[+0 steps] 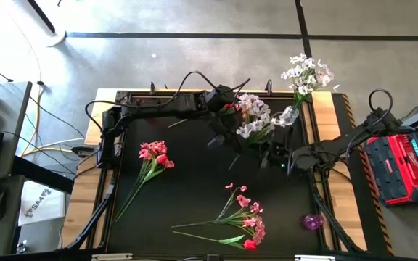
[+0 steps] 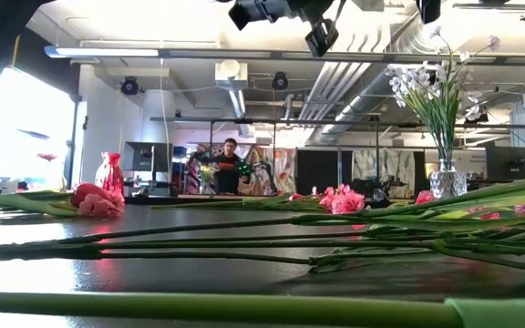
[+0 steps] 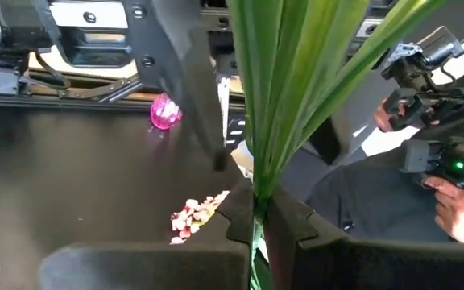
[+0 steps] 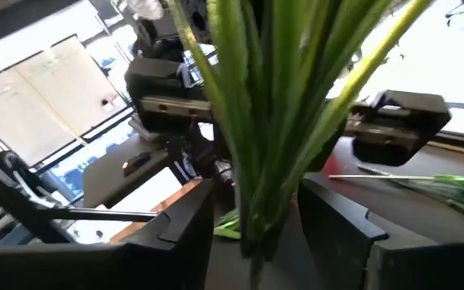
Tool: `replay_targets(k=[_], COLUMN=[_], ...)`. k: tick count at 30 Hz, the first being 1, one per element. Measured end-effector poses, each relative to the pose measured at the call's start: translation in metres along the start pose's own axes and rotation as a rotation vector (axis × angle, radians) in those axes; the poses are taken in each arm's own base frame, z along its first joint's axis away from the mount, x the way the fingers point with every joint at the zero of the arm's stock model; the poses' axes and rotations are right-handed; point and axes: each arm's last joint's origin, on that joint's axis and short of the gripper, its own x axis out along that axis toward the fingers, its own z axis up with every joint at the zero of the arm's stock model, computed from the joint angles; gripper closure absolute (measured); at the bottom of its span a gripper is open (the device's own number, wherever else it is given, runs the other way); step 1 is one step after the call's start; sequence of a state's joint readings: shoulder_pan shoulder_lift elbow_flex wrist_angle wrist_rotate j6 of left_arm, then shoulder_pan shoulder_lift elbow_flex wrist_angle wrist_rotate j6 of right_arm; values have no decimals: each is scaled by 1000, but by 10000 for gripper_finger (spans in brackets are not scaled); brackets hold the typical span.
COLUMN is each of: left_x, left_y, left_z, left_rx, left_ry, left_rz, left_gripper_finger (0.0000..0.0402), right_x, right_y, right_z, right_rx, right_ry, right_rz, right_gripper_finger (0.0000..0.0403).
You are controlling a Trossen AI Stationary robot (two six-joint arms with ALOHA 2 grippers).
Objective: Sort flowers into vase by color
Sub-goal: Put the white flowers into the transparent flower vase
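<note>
High view: left gripper [image 1: 228, 109] and right gripper [image 1: 265, 151] are both clamping the white spray [image 1: 254, 117] above the mat's back right, beside the glass vase [image 1: 289, 114] holding white blossoms [image 1: 307, 72]

Bright window glare, blurred foreground stems [image 2: 244, 308]

Glossy black table top [image 2: 153, 273] — mirror-like reflections, clear glass vase [image 2: 446, 182] at right, pale wooden table edge [image 1: 91, 188] — matt, smooth green plastic-looking stems [image 3: 276, 97]
</note>
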State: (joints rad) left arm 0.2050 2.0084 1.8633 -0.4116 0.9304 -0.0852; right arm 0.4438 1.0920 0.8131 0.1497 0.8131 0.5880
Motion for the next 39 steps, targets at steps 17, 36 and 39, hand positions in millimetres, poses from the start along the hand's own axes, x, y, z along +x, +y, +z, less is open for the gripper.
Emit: replay_targets(k=[17,36,39], left_x=[-7,-73,-81], left_y=[8,42,36], left_z=[1,-14,-10], left_rx=[-58,-194,-165], left_ry=[-17,43,43], left_rz=[100,387,434], left_gripper_finger=[390,300,312], right_x=[5,-60,-62], right_y=[-6,-71,-85], right_z=[5,12,16], right_rx=[13,-195,-275], right_ry=[-43,-279,-267], right_rz=[-62,-609,-684], right_gripper_finger=[393,401,402])
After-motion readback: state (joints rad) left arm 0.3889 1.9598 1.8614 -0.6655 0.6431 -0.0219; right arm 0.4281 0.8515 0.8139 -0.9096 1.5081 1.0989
